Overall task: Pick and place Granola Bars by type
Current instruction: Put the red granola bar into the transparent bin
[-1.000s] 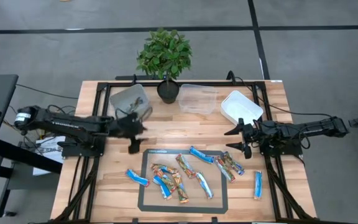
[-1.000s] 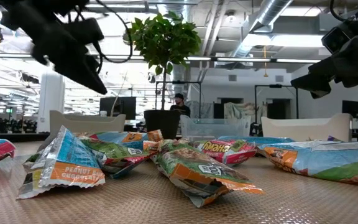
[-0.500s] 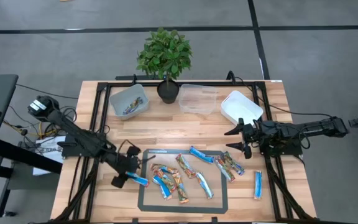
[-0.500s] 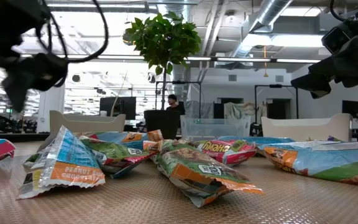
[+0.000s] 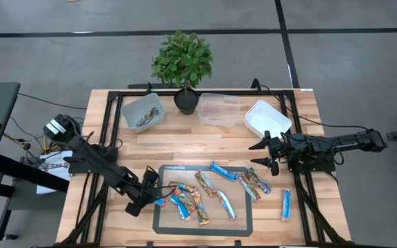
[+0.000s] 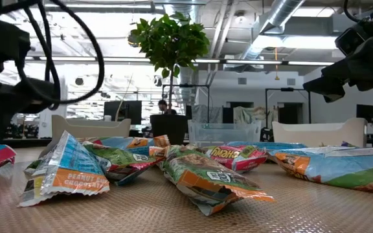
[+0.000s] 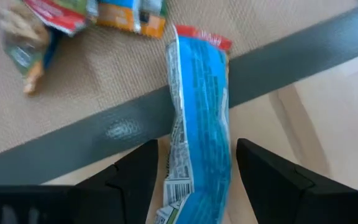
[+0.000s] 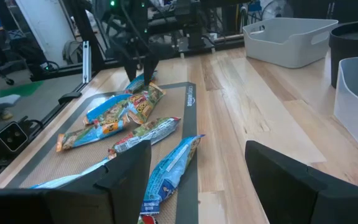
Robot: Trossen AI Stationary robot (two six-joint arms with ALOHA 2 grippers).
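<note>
**Left gripper spread over a blue bar at the mat's left edge**

The left gripper [image 5: 148, 195] is low over the front-left part of the desk [image 5: 185, 138], at the left border of the dark mat [image 5: 247, 227]. Its fingers [image 7: 135, 174] stand well apart, one on each side of a blue-and-white granola bar [image 7: 199, 118] that lies across the mat's border, partly on the mat and partly on the wood. In the left wrist view a gap shows between each finger and the wrapper, so the bar seems not to be gripped.

The right gripper [image 5: 264, 153] hangs above the right side of the desk, near the white tub [image 5: 267, 117]. Its fingers are wide apart and hold nothing.

Most of the granola bars [image 5: 202, 193] lie scattered on the mat toward the desk's front edge, blue-and-white ones mixed with multicoloured ones. A pair [image 5: 255, 183] straddles the mat's right border, and one blue bar [image 5: 285, 204] lies alone on the wood near the front-right corner.

Along the back edge stand three tubs: a light-grey one [image 5: 143, 111] toward the left with a bar or two inside, a clear tub [image 5: 219, 109] in the middle, and the white tub to the right. A potted plant [image 5: 183, 65] stands between the grey tub and the clear one.
</note>
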